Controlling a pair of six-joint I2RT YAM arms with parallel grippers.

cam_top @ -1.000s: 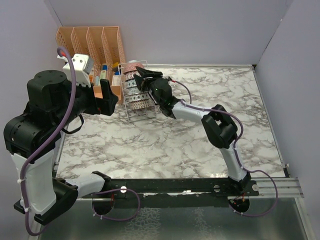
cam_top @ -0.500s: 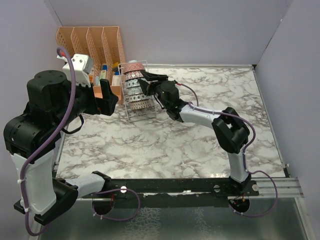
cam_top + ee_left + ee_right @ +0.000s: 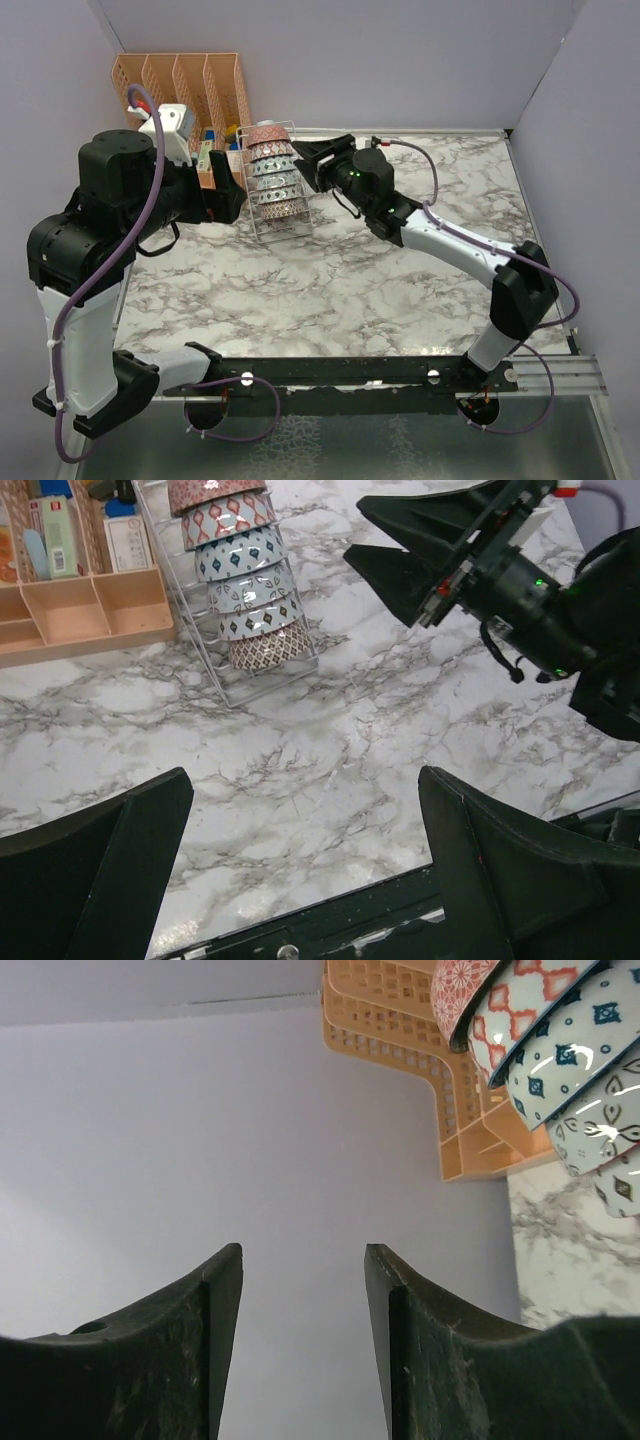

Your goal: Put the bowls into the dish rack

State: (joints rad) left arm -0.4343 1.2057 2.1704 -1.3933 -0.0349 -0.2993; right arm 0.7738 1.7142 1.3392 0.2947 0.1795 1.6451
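Several patterned bowls (image 3: 275, 172) stand on edge in a row inside the thin-wire dish rack (image 3: 282, 231), next to the peach organiser. My right gripper (image 3: 306, 157) hovers just right of the rack's far end, apart from the bowls, open and empty. In the right wrist view its fingers (image 3: 215, 1310) frame only the grey wall, with the bowls (image 3: 560, 1050) at the upper right. My left gripper (image 3: 224, 196) hangs left of the rack, raised over the table. In the left wrist view it (image 3: 305, 810) is open and empty, with the bowls (image 3: 245, 575) and rack (image 3: 226, 692) far ahead.
A peach slotted organiser (image 3: 185, 85) with small boxes stands at the back left corner, touching the rack's left side. Grey walls close in the back and both sides. The marble table (image 3: 400, 270) stretches to the right and front. A black rail (image 3: 350, 372) runs along the near edge.
My right gripper has pulled back from the bowls, up and to the right, and its elbow has swung out to the right. My left arm has shifted slightly right.
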